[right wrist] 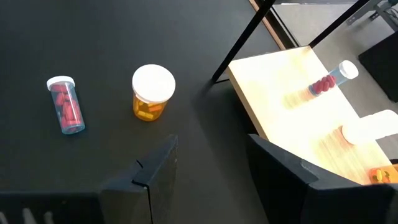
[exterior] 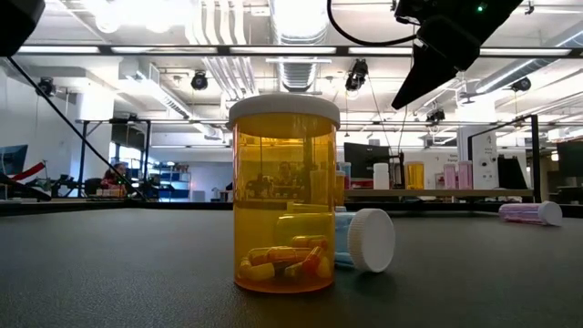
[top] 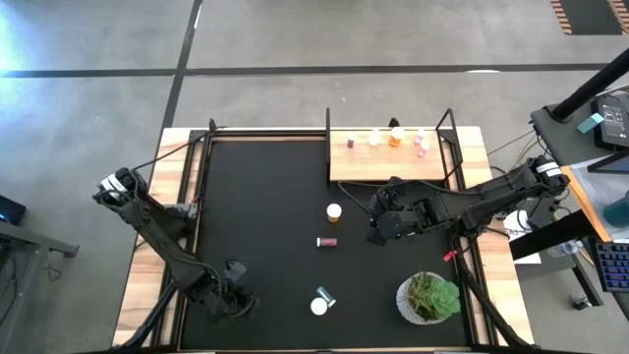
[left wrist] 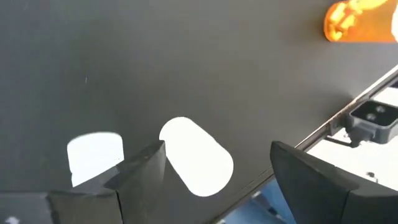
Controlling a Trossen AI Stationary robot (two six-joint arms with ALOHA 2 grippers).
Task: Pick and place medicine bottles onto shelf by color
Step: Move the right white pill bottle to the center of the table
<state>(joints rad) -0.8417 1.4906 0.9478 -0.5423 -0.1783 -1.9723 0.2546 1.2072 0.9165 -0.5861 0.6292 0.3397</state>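
**High view: right gripper empty beside the shelf's near edge**

High view shows the right gripper [top: 378, 224], fingers apart and empty, over the black mat [top: 256, 246] near the shelf [top: 388, 157]. An upright orange bottle [top: 334, 211] stands just beside it; a red-pill bottle [top: 326, 241] lies nearby. Right wrist view alone reveals red pills inside that lying bottle [right wrist: 65, 104]. The left gripper [top: 236, 295] moves over the mat's near left part, fingers apart.

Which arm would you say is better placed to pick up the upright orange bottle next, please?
Probably the right: its open gripper hovers just beside the upright orange bottle and the shelf, while the left gripper is farther away.
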